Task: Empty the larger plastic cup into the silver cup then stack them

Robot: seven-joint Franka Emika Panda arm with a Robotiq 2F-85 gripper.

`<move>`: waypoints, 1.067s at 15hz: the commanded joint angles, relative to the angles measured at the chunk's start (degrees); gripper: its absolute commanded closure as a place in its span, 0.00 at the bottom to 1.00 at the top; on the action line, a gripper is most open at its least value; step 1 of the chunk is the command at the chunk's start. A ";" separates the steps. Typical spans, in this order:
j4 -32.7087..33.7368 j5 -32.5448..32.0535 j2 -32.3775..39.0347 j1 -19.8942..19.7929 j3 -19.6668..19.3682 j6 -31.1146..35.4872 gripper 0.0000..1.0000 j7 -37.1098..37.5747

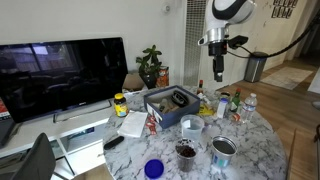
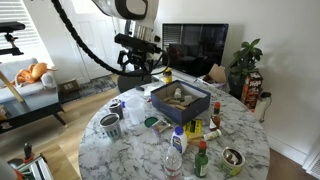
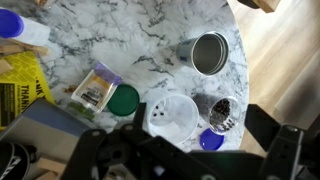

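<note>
Your plastic cup [image 3: 170, 117] stands upright on the bench [image 3: 130, 40], just beside the dark cup [image 3: 222, 113] and a small blue lid [image 3: 210, 140]. The silver cup [image 3: 208, 52] stands a little apart, near the bench edge. Your tool [image 1: 216, 76] hangs high above them, jaws spread, holding nothing.

no text reads clearly; the yellow packet [image 3: 16, 88] in the wrist view bears dark lettering, too blurred to make out.
</note>
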 commanded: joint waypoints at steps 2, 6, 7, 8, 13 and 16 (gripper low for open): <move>-2.39 0.88 7.11 -0.49 2.88 6.05 0.00 -1.10; -1.85 0.16 8.47 -1.20 3.99 5.29 0.00 0.08; -1.81 0.15 8.76 -1.23 4.06 5.34 0.00 0.08; -1.75 0.15 8.78 -1.26 4.05 5.34 0.00 0.08; -0.73 6.78 15.37 -1.69 4.72 12.56 0.00 7.67; -1.10 8.39 19.05 -1.77 5.89 19.79 0.00 10.44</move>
